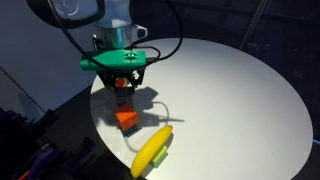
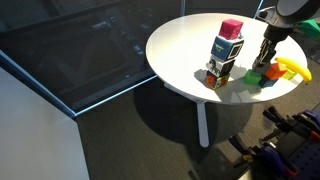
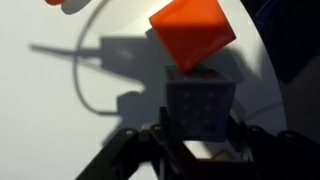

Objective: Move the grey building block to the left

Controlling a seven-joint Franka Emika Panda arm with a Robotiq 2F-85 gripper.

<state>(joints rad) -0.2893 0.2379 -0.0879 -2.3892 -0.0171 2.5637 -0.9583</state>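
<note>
Round and white, the table (image 1: 230, 90) (image 2: 180, 45) stands over a dark floor, with everything gathered toward one edge of it. I take the orange cube (image 1: 126, 118) (image 2: 272, 72) (image 3: 193, 35) as my mark. My pincer (image 1: 123, 85) (image 2: 264, 62) (image 3: 198, 125) hangs on its green mount close by that cube, pointing down. In the wrist view the grey building block (image 3: 200, 105) sits squarely between my two fingers. It fills the gap from one to the other, so I have it clasped. Its face shows a faint dotted grain. Whether it rests on the table or hangs just clear of it I cannot tell. The orange cube lies just beyond the grey block, tilted on a corner as the wrist camera sees it, near it but not clearly touching. A thin sliver of green shows between the two, and I cannot tell what it belongs to. In both exterior views a banana (image 1: 150, 150) (image 2: 293, 68) lies on the side of the orange cube away from my pincer, toward the table's rim. In an exterior view a small green block (image 2: 255, 75) sits just beside the orange cube. Farther from the cube, on the side away from the banana, rises a stack of black-and-white patterned cubes (image 2: 224, 58) with a pink cube (image 2: 231, 28) on top. My shadow falls dark across the table between the pincer and the orange cube.
</note>
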